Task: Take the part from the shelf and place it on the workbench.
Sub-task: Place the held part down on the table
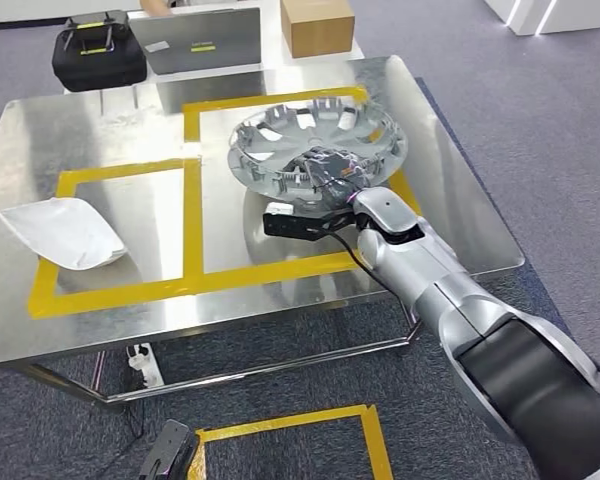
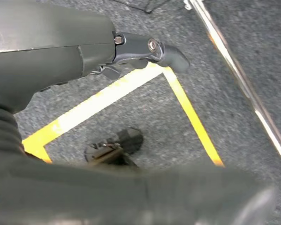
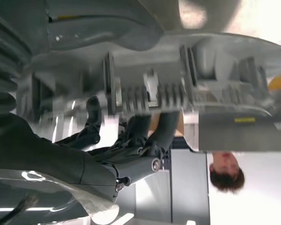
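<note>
One silver wheel cover (image 1: 317,148) sits gripped at its near rim by the right robot hand (image 1: 335,180) above the workbench (image 1: 70,320).

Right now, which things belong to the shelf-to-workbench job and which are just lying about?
Job:
- wheel cover, held over the right taped box
- right hand, gripping its near rim
- workbench

Lying about:
- white part in the left taped box
- black case
- cardboard box
- left hand, hanging low
</note>
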`<state>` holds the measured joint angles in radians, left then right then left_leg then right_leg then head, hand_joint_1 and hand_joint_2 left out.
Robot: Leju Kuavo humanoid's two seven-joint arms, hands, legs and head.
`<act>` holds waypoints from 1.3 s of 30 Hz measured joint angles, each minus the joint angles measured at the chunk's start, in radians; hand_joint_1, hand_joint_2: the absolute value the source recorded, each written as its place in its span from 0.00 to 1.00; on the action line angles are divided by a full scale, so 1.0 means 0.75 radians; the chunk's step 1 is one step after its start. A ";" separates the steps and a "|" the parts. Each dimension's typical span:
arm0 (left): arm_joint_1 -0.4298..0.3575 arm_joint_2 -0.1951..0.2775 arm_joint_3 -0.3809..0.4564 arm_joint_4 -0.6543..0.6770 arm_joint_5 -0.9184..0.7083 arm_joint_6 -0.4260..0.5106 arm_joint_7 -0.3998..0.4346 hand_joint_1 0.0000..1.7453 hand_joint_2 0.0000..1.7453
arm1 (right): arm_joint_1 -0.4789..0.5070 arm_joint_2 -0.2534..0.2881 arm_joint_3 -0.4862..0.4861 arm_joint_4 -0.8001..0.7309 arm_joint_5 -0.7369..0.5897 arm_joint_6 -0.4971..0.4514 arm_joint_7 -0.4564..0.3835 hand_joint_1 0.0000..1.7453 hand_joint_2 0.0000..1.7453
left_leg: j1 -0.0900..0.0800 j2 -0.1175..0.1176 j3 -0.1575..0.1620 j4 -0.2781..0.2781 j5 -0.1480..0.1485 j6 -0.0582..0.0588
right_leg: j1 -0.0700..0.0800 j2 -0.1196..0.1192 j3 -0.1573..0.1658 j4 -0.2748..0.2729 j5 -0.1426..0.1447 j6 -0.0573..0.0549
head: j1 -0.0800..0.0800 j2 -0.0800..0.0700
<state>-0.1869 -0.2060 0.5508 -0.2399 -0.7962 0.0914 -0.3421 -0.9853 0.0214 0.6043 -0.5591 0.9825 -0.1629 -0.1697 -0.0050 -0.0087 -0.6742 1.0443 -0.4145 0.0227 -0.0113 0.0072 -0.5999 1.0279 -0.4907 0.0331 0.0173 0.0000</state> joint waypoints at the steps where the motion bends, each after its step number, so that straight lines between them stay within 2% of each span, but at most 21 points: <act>1: 0.002 0.001 -0.003 0.000 0.002 0.002 0.003 0.00 0.25 | -0.008 0.002 -0.001 0.017 -0.004 0.006 0.001 0.00 0.00 | 0.004 0.000 0.005 -0.008 -0.001 0.003 | 0.000 -0.001 -0.002 -0.001 -0.004 0.007 | 0.000 0.000; 2: 0.002 0.001 -0.005 0.000 0.005 0.006 0.005 0.00 0.00 | -0.016 0.003 -0.003 0.032 -0.010 0.009 0.000 0.00 0.00 | 0.007 0.001 0.011 -0.016 0.000 0.007 | 0.000 -0.001 -0.007 0.009 -0.015 0.013 | 0.002 0.000; 4: 0.002 0.000 -0.008 0.000 0.013 0.018 0.006 0.00 0.00 | -0.028 0.004 -0.011 0.055 -0.029 -0.001 -0.020 0.00 0.00 | 0.014 0.002 0.022 -0.030 0.002 0.015 | 0.000 -0.002 -0.056 0.104 -0.069 0.023 | 0.005 0.000; 6: 0.004 0.000 -0.009 0.000 0.020 0.028 0.008 0.00 0.00 | -0.024 0.003 -0.026 0.067 -0.062 -0.034 -0.068 0.00 0.00 | 0.014 0.003 0.024 -0.030 0.000 0.020 | 0.000 -0.002 -0.146 0.276 -0.133 0.030 | 0.007 0.000; 8: 0.009 0.000 -0.010 0.000 0.029 0.034 0.009 0.00 0.00 | 0.002 0.001 -0.044 0.060 -0.100 -0.076 -0.130 0.00 0.00 | 0.014 0.002 0.027 -0.030 -0.002 0.022 | -0.001 -0.003 -0.196 0.353 -0.133 0.034 | 0.007 0.000; 9: 0.012 0.000 -0.010 0.000 0.035 0.035 0.009 0.00 0.00 | 0.017 -0.001 -0.054 0.048 -0.119 -0.094 -0.160 0.00 0.00 | 0.014 0.001 0.029 -0.029 -0.003 0.022 | -0.001 -0.004 -0.184 0.316 -0.097 0.034 | 0.007 0.000; 12: 0.015 0.000 -0.012 0.000 0.043 0.036 0.010 0.00 0.00 | 0.051 -0.009 -0.077 -0.026 -0.167 -0.104 -0.212 0.00 0.00 | 0.010 -0.002 0.034 -0.024 -0.008 0.011 | 0.001 -0.009 -0.062 0.061 0.022 0.024 | 0.006 0.000; 14: 0.017 0.002 -0.016 0.000 0.043 0.035 0.015 0.00 0.00 | 0.073 -0.013 -0.082 -0.088 -0.186 -0.081 -0.221 0.00 0.00 | 0.005 -0.001 0.033 -0.020 -0.007 -0.002 | 0.005 -0.008 -0.022 -0.008 0.035 0.011 | 0.004 0.000; 17: 0.020 0.003 -0.018 0.000 0.044 0.031 0.021 0.00 0.00 | 0.104 -0.020 -0.087 -0.154 -0.211 -0.053 -0.222 0.00 0.00 | 0.009 0.002 0.029 -0.012 -0.015 -0.021 | 0.004 -0.006 -0.018 -0.014 0.047 -0.013 | 0.003 0.000; 19: 0.019 0.004 -0.020 0.000 0.045 0.026 0.022 0.00 0.00 | 0.119 -0.022 -0.092 -0.197 -0.233 -0.045 -0.225 0.00 0.00 | 0.013 0.003 0.002 0.070 -0.082 -0.036 | -0.002 -0.008 -0.018 -0.019 0.056 -0.027 | -0.001 0.000; 21: 0.020 0.005 -0.025 0.000 0.052 0.019 0.021 0.00 0.00 | 0.150 -0.022 -0.100 -0.249 -0.282 -0.042 -0.244 0.00 0.00 | 0.016 0.003 -0.049 0.234 -0.181 -0.047 | -0.001 -0.010 -0.020 -0.018 0.059 -0.032 | -0.004 0.000; 23: 0.025 0.005 -0.027 0.000 0.069 0.016 0.014 0.00 0.00 | 0.218 -0.024 -0.122 -0.331 -0.382 -0.042 -0.281 0.00 0.00 | 0.018 0.003 -0.067 0.334 -0.224 -0.050 | 0.000 -0.012 -0.024 -0.018 0.063 -0.032 | -0.003 0.000; 24: 0.030 0.005 -0.027 0.000 0.080 0.017 0.007 0.00 0.00 | 0.268 -0.026 -0.141 -0.396 -0.450 -0.043 -0.303 0.00 0.00 | 0.017 0.003 -0.044 0.315 -0.211 -0.048 | 0.000 -0.013 -0.026 -0.018 0.065 -0.032 | -0.003 0.000; 26: 0.044 0.007 -0.026 0.000 0.106 0.029 -0.011 0.00 0.00 | 0.395 -0.028 -0.187 -0.563 -0.590 -0.045 -0.341 0.00 0.00 | 0.016 0.002 0.062 0.153 -0.147 -0.037 | 0.001 -0.014 -0.028 -0.017 0.070 -0.028 | -0.003 0.000; 28: 0.059 0.010 -0.020 0.000 0.137 0.045 -0.035 0.00 0.00 | 0.541 -0.028 -0.244 -0.747 -0.728 -0.041 -0.372 0.00 0.00 | 0.012 0.000 0.151 0.002 -0.112 -0.026 | 0.006 -0.016 -0.031 -0.017 0.075 -0.019 | -0.003 0.000; 31: 0.095 0.013 0.007 0.000 0.192 0.068 -0.079 0.00 0.00 | 0.785 -0.027 -0.330 -0.987 -0.937 -0.008 -0.436 0.00 0.00 | 0.007 -0.004 0.166 -0.037 -0.103 -0.011 | 0.005 -0.020 -0.034 -0.021 0.086 0.002 | -0.002 0.000; 33: 0.126 0.015 0.037 0.000 0.239 0.081 -0.115 0.00 0.00 | 0.962 -0.019 -0.391 -1.122 -1.087 0.038 -0.497 0.00 0.00 | 0.011 -0.002 0.162 -0.048 -0.086 0.007 | 0.002 -0.016 -0.046 0.001 0.049 0.016 | 0.001 0.000; 34: 0.140 0.015 0.055 0.000 0.259 0.086 -0.129 0.00 0.00 | 1.045 -0.012 -0.420 -1.176 -1.152 0.064 -0.519 0.00 0.00 | 0.014 -0.001 0.155 -0.053 -0.076 0.017 | 0.002 -0.014 -0.064 0.046 0.002 0.022 | 0.002 0.000; 37: 0.176 0.015 0.100 0.000 0.292 0.091 -0.153 0.00 0.00 | 1.225 0.003 -0.488 -1.281 -1.243 0.116 -0.545 0.00 0.00 | 0.012 0.005 0.117 -0.053 -0.049 0.029 | 0.000 -0.011 -0.140 0.299 -0.167 0.032 | 0.005 0.000; 38: 0.183 0.015 0.110 0.000 0.295 0.092 -0.156 0.00 0.00 | 1.261 0.006 -0.503 -1.304 -1.249 0.122 -0.548 0.00 0.00 | 0.011 0.008 0.101 -0.052 -0.038 0.028 | 0.000 -0.011 -0.146 0.351 -0.183 0.034 | 0.005 0.000; 39: 0.187 0.014 0.118 0.000 0.296 0.092 -0.157 0.00 0.00 | 1.286 0.009 -0.515 -1.322 -1.251 0.125 -0.549 0.00 0.00 | 0.011 0.009 0.086 -0.051 -0.028 0.026 | 0.000 -0.012 -0.127 0.357 -0.171 0.036 | 0.006 0.000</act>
<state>-0.0464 -0.1954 0.6393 -0.2399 -0.5744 0.1606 -0.4599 -0.0210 0.0279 0.2180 -1.5504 0.0441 -0.0688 -0.5812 0.0031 -0.0016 -0.6101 1.0061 -0.4352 0.0424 -0.0115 -0.0016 -0.6952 1.2954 -0.6189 0.0598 0.0218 0.0000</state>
